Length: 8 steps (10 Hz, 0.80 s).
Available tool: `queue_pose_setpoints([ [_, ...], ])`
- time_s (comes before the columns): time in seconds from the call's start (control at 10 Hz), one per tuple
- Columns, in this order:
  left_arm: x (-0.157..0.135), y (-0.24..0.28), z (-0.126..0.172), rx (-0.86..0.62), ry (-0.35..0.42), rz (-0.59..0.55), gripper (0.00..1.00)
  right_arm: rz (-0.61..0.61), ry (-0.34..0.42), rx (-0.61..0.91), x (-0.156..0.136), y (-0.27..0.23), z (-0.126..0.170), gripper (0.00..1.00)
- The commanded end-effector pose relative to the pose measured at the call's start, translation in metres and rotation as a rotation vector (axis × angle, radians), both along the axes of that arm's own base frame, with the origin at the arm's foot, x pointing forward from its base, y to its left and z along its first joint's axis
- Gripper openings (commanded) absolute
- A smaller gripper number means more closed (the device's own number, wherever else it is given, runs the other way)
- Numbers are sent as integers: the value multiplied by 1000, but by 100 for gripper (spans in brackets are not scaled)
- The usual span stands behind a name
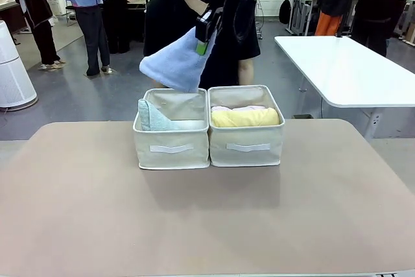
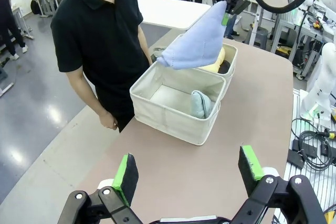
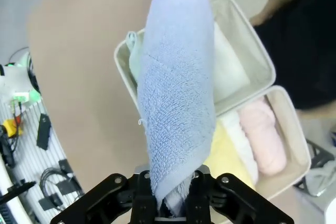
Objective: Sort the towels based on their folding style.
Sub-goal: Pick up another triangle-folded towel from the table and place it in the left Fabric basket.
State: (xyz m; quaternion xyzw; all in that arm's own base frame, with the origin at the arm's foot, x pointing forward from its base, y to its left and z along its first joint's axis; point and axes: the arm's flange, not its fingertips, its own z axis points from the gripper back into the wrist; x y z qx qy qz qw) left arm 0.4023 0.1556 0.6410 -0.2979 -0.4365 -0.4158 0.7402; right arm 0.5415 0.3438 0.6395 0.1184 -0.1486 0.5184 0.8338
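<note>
**Operator:** What is the right tool holding?

**Guide:** You will find the right tool [image 1: 203,45] clamped shut on the narrow end of the periwinkle towel [image 1: 175,66]. The towel hangs from the jaws as a cone. Its wide end is lowest and slants toward the robot's left.

**Operator:** Where is that towel?

**Guide:** Take the left bin [image 1: 172,150] as your reference. The periwinkle towel is in the air over the bin's far rim and opening. You cannot tell whether its lowest edge brushes the rim. The right tool is higher, roughly above the wall where the left bin meets the right bin [image 1: 246,147].

**Operator:** What is already in the bins?

**Guide:** The mint towel [image 1: 152,116] lies inside the left bin against its left wall. The right bin touches the left bin's right side. In it, the yellow towel [image 1: 245,117] lies crosswise, with the pink towel [image 3: 262,135] beside it on the far side.

**Operator:** And the left tool?

**Guide:** The left tool [image 2: 188,169] has its jaws spread wide with nothing between the pads. It hovers over the desk [image 1: 194,225], well apart from the left bin and on that bin's left. A person [image 2: 100,30] stands just beyond the left bin at the desk's far edge.
</note>
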Motion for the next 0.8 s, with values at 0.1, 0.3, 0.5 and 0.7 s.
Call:
queue_pose_setpoints([
  [0.1, -1, 0, 0, -13, -17, -8, 100, 0, 0, 0, 0, 0, 0, 16],
  [0.3, -1, 0, 0, -13, -17, -8, 100, 0, 0, 0, 0, 0, 0, 16],
  [0.5, -1, 0, 0, -13, -17, -8, 100, 2, 3, -2, -1, 1, -1, 16],
  [0.7, -1, 0, 0, -13, -17, -8, 100, 117, 3, -154, 23, 41, -6, 16],
])
